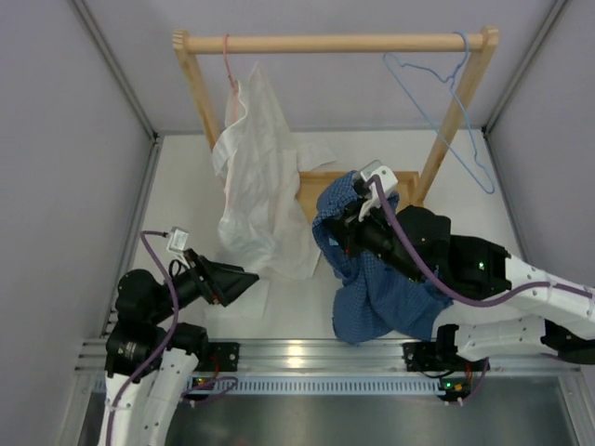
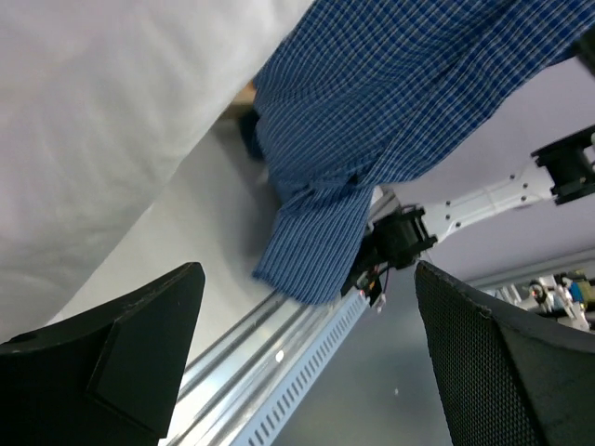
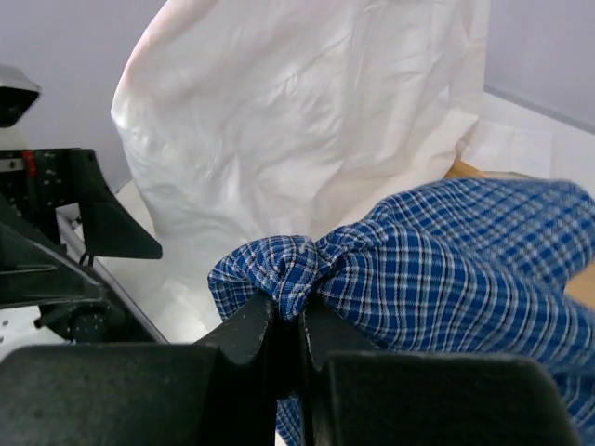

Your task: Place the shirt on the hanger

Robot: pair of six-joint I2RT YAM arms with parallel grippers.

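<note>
The dark blue checked shirt (image 1: 372, 288) hangs bunched from my right gripper (image 1: 342, 230), which is shut on a fold of it (image 3: 297, 274) above the table. Its lower part and a cuffed sleeve (image 2: 316, 246) hang in the air toward the near rail. The light-blue wire hanger (image 1: 444, 102) hangs by its hook from the right end of the wooden rod (image 1: 335, 43), well behind and right of the shirt. My left gripper (image 1: 244, 279) is open and empty, well above the table at the near left, pointing toward the shirt; it shows in the left wrist view (image 2: 307, 372).
A white shirt (image 1: 256, 177) hangs on a pink hanger (image 1: 226, 58) at the left end of the rod and trails onto the table. The wooden rack's legs (image 1: 197, 93) and base (image 1: 321, 186) stand behind the shirts. Grey walls enclose the table.
</note>
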